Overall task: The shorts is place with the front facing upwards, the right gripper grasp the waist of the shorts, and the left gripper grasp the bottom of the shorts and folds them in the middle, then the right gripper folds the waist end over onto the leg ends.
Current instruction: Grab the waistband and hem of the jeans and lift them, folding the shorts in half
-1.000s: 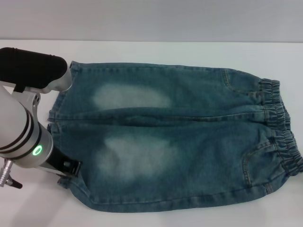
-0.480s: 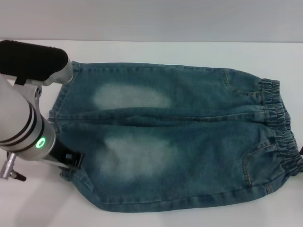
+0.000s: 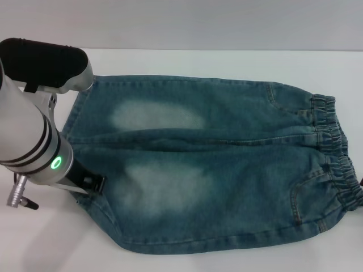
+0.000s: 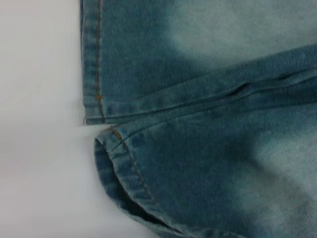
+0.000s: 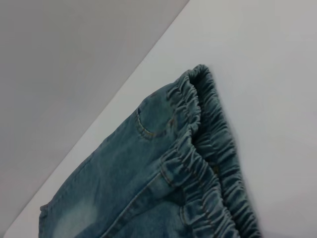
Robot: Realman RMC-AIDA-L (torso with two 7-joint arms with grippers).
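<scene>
The shorts [image 3: 215, 170] lie flat on the white table [image 3: 187, 62], front up, with the waist [image 3: 337, 164] at the right and the leg hems [image 3: 76, 127] at the left. The left gripper [image 3: 91, 184] sits low at the near leg's hem, its black claw touching the denim edge; the fingers are closed, most likely pinching the hem. The left wrist view shows the two hems [image 4: 99, 119] meeting at the crotch seam, the near one curled up off the table. The right gripper is almost out of sight at the far right edge of the head view, near the waist; its state cannot be told. The right wrist view looks along the ruffled band [image 5: 208, 163].

Risks, as a judgement: the claw may have caught only the top layer of the curled hem, so the fold drags unevenly; or it may grip one leg alone, leaving the other behind. If the right side has no hold on the elastic, the shorts could slide instead of folding.

No brand, label or writing can be read.
</scene>
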